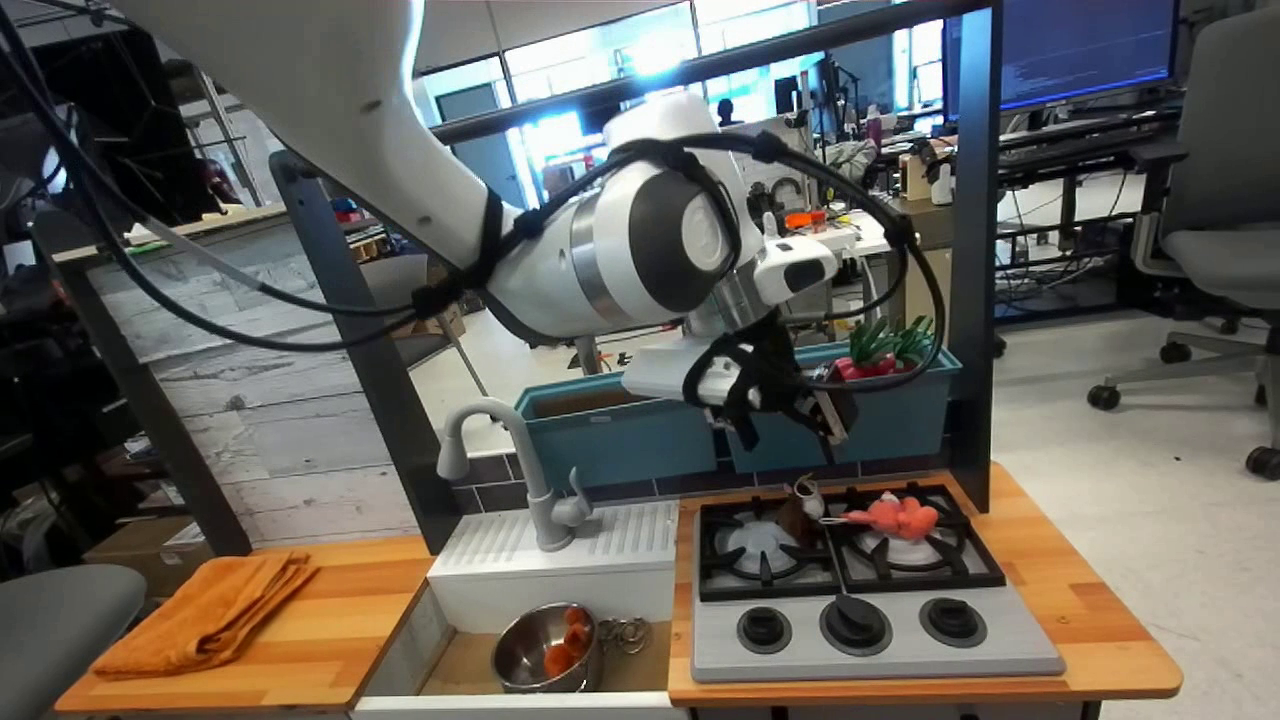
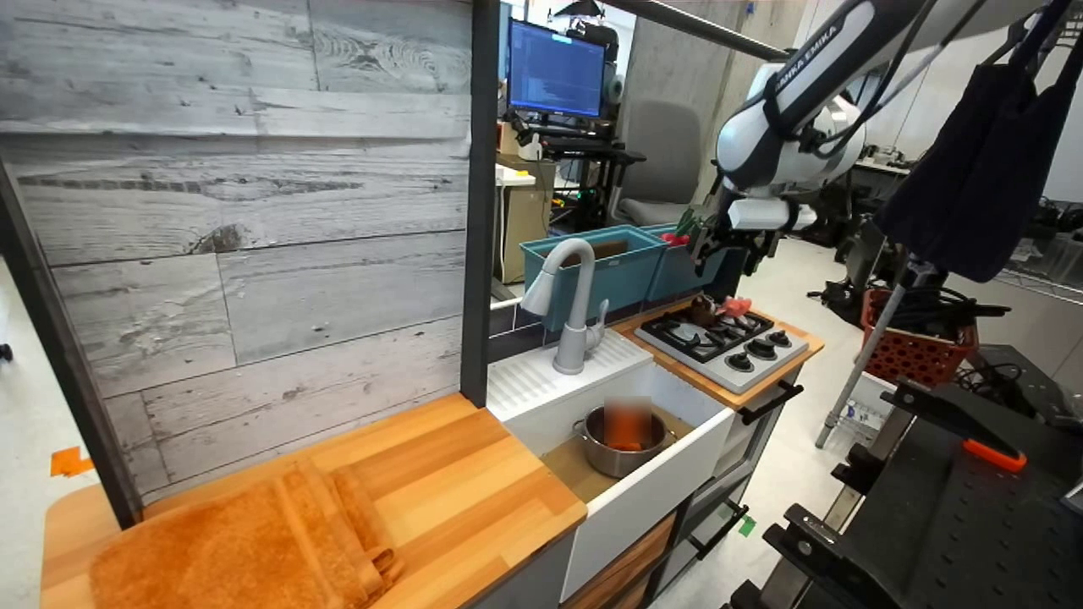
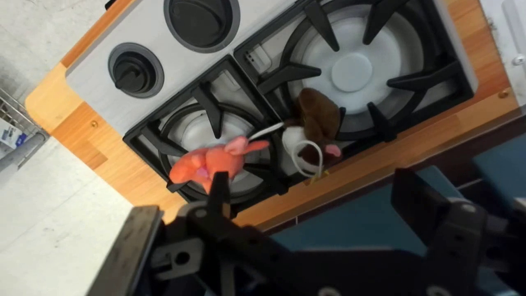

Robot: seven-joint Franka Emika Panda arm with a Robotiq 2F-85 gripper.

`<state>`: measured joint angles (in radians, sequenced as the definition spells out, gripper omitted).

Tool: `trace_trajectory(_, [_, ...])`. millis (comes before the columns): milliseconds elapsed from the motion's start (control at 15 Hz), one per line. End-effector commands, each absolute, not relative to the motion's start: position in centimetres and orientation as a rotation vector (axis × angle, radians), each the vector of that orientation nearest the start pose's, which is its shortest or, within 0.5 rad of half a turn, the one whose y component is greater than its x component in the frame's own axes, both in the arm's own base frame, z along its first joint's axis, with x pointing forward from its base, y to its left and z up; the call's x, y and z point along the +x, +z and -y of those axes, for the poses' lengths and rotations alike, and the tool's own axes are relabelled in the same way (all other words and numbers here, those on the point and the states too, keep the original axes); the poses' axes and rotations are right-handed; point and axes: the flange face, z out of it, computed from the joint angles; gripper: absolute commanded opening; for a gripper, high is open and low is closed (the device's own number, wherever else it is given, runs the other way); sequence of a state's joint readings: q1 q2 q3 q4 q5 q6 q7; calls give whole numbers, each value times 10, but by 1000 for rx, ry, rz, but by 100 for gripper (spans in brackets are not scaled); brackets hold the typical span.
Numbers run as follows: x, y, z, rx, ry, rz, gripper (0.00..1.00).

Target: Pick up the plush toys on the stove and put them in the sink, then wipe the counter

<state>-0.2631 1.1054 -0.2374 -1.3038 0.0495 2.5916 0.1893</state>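
End effector (image 3: 311,176) hangs above the stove (image 1: 800,660) near its rear edge, jaws apart and holding nothing. From that gap in the wrist view, the brown toy (image 3: 318,119) lies at twelve o'clock and the coral toy (image 3: 220,161) at about half past nine, both on the grates (image 3: 289,77). Picking up looks to be the step in hand: those two remain to be carried to the sink (image 1: 480,600), at about nine o'clock from the stove in an exterior view. The next move probably calls for sliding toward twelve, lining up over the brown toy and lowering without catching a grate. Reddish things (image 1: 559,658) in the bowl (image 1: 518,648) may be toys too; I cannot tell. Wiping comes later; the cloth (image 1: 200,620) lies folded on the bench (image 1: 330,640).
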Motion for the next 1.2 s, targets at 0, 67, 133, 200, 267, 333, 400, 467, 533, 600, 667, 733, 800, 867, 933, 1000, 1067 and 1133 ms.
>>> trace_trajectory(0, [694, 57, 328, -3171, -300, -1032, 100])
trace_trajectory(67, [682, 68, 321, -3184, -290, -991, 100])
trace_trajectory(133, [682, 58, 321, -3186, -285, -990, 100])
trace_trajectory(200, [680, 54, 320, -3187, -277, -989, 100])
trace_trajectory(267, [680, 55, 320, -3187, -278, -989, 100])
trace_trajectory(333, [681, 57, 320, -3186, -284, -990, 100])
trace_trajectory(400, [681, 57, 319, -3189, -339, -975, 100])
trace_trajectory(467, [685, 52, 320, -3191, -379, -1000, 100])
trace_trajectory(533, [688, 47, 320, -3203, -376, -995, 100])
trace_trajectory(600, [691, 42, 319, -3210, -414, -981, 100])
trace_trajectory(667, [694, 37, 316, -3217, -439, -967, 100])
trace_trajectory(733, [695, 32, 313, -3221, -454, -960, 100])
trace_trajectory(800, [697, 25, 308, -3229, -465, -953, 100])
trace_trajectory(867, [699, 19, 305, -3229, -480, -946, 86])
trace_trajectory(933, [700, 14, 301, -3233, -481, -941, 72])
trace_trajectory(1000, [701, 9, 298, -3238, -482, -939, 66])
trace_trajectory(1067, [703, 5, 296, -3237, -486, -938, 58])
trace_trajectory(1133, [704, 3, 295, -3238, -494, -934, 49])
